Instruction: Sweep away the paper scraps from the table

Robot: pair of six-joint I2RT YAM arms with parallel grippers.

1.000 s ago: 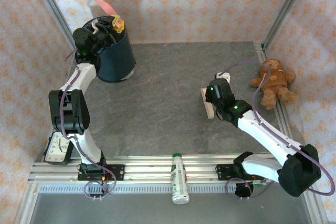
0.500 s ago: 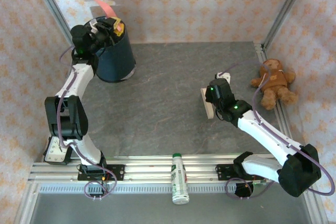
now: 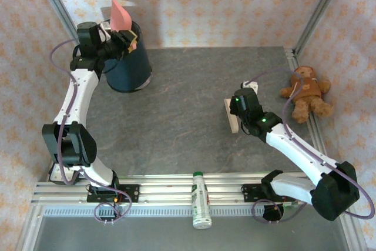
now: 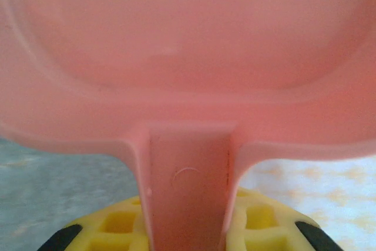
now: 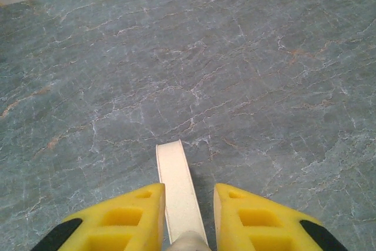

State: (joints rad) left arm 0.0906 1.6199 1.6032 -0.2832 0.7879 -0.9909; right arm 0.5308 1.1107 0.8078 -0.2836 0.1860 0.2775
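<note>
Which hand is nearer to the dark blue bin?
Left. The left hand sits above the rim of the bin, gripping the pink dustpan. The right hand is far across the table, holding a cream brush.

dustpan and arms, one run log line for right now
left hand: grips pink dustpan, tipped up above blue bin | right hand: grips cream tool on table | phase: likely emptying dustpan

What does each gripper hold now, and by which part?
The left gripper holds the pink dustpan by its handle. The right gripper holds a cream wooden tool by its narrow handle.
</note>
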